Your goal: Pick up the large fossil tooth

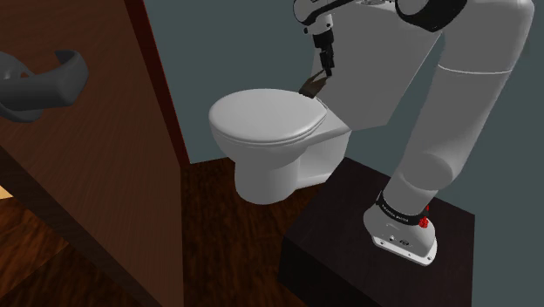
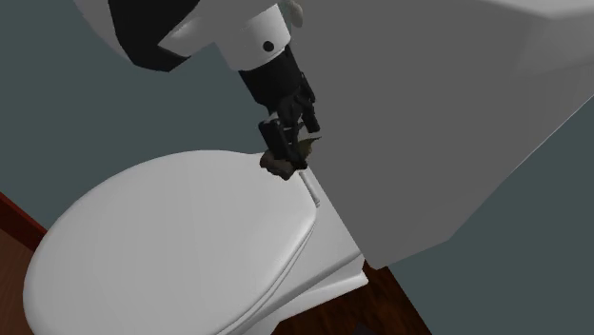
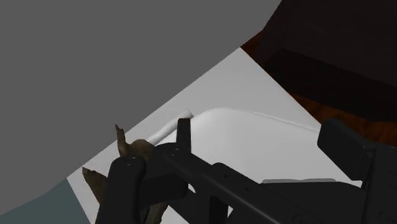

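Toilet lid (image 1: 261, 118), tooth (image 1: 312, 85) at rear edge.

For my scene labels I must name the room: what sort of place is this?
Most likely a bathroom: a white toilet with its lid shut, the cistern behind it, and a brown door with a grey handle.

arm (image 1: 471, 96): white links, dark joints | base (image 1: 397, 235): red button (image 1: 424, 222) | end effector (image 2: 284, 158): black
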